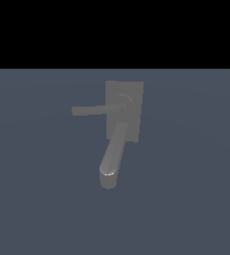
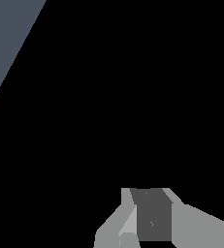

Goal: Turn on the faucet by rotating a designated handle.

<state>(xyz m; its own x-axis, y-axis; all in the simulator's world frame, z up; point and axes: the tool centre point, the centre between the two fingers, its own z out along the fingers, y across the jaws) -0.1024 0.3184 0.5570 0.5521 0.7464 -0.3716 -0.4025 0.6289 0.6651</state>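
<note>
In the exterior view, the faucet (image 1: 123,115) is seen on a flat blue-grey surface (image 1: 37,199), a little right of the middle. Nearest lies the rounded end of the thick spout (image 1: 112,158), which runs from the round hub (image 1: 126,105) toward the near side, slightly leftward. Farther back, the handle (image 1: 95,109) is seen as a thin straight bar reaching from the hub toward the exterior view's left, roughly level. Behind both stands the flat rectangular back plate (image 1: 131,92). No arm is shown in this view.

Only the wrist view shows the pincer (image 2: 152,227): pale grey finger parts around a darker block, against black, with a wedge of blue-grey surface at one corner. The faucet is not shown there. Whether the pincer is open or closed cannot be told.
</note>
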